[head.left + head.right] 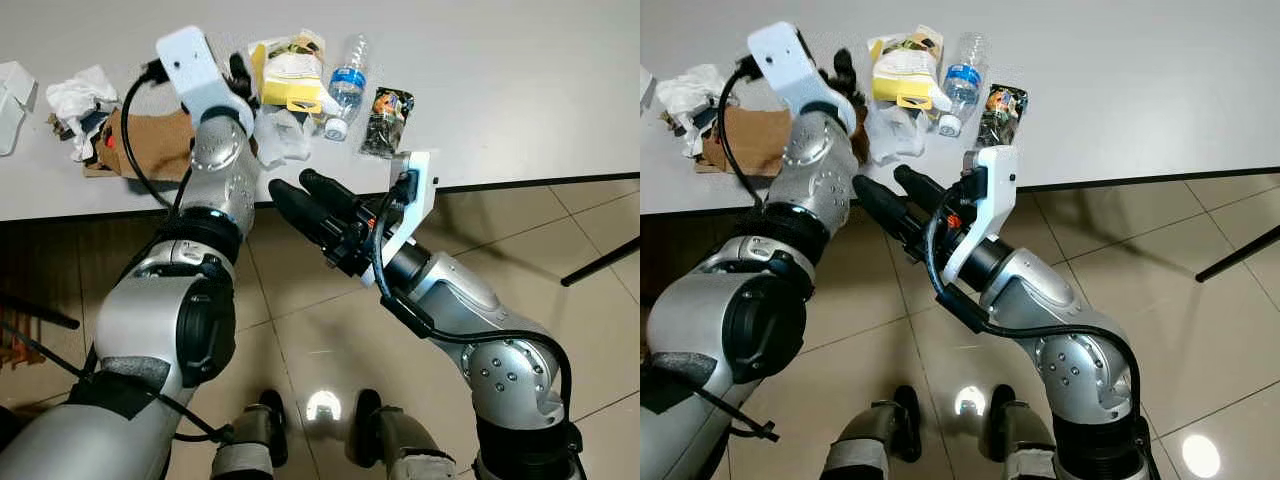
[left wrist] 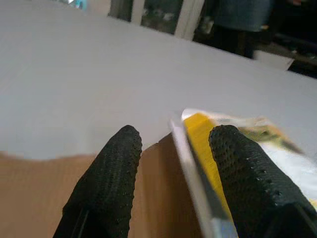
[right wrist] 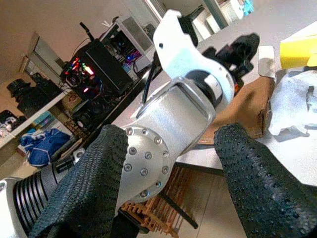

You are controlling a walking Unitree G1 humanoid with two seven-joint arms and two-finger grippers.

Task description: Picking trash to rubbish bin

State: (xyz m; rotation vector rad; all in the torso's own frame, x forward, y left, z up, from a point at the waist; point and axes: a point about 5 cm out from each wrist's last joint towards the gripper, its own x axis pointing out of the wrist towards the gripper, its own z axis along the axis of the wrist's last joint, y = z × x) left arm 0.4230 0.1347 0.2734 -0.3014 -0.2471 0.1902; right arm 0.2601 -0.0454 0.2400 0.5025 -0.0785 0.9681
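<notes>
Trash lies on the white table [image 1: 520, 90]: a yellow and white packet [image 1: 288, 75], a clear plastic bottle [image 1: 347, 85], a dark snack wrapper [image 1: 386, 120], crumpled white plastic [image 1: 283, 135] and brown cardboard [image 1: 155, 140]. My left gripper [image 1: 240, 75] hovers open over the cardboard at the packet's left edge. In the left wrist view that yellow edge [image 2: 198, 148] stands between the fingers [image 2: 111, 168], touching neither that I can tell. My right gripper [image 1: 295, 184] is open and holds nothing, just in front of the table's near edge, pointing at my left arm [image 3: 168, 114].
Crumpled white paper [image 1: 80, 100] and another white scrap [image 1: 12, 95] lie at the table's left end. Tiled floor [image 1: 520, 250] spreads below, with a black leg [image 1: 600, 265] at right. A person in dark clothes [image 2: 242, 20] stands beyond the table's far side.
</notes>
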